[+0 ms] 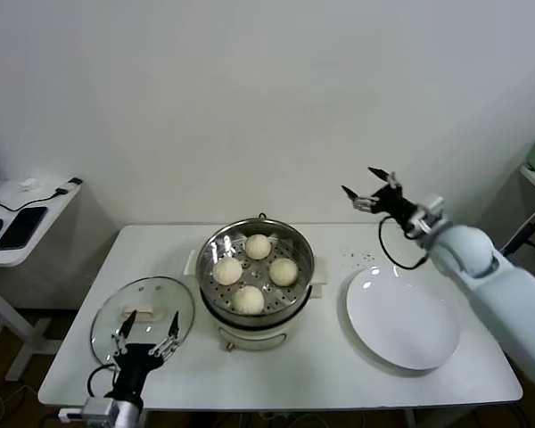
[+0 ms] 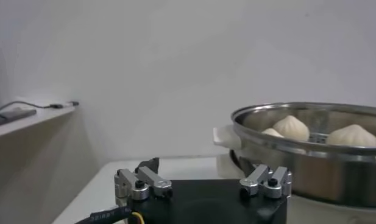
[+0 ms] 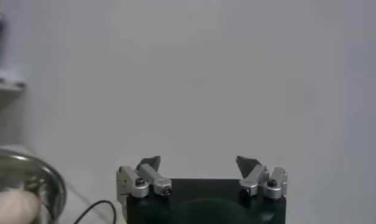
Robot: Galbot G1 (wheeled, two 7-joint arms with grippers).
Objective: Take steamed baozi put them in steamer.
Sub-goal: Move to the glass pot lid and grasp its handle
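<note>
All four smooth cream-white baozi [image 1: 254,273] sat on the perforated tray of the round shiny steel steamer [image 1: 212,251] — loading looked finished. The right gripper [image 1: 368,190] hung wide and empty above the flat white plate [image 1: 401,321]; the left gripper [image 1: 148,333], also wide, hovered over the round glass lid [image 1: 107,314] on the white worktop [image 1: 339,379] — nothing looked left to carry.

Left gripper [image 1: 148,332] low and near, right gripper [image 1: 371,186] raised far right, both wide open.
</note>
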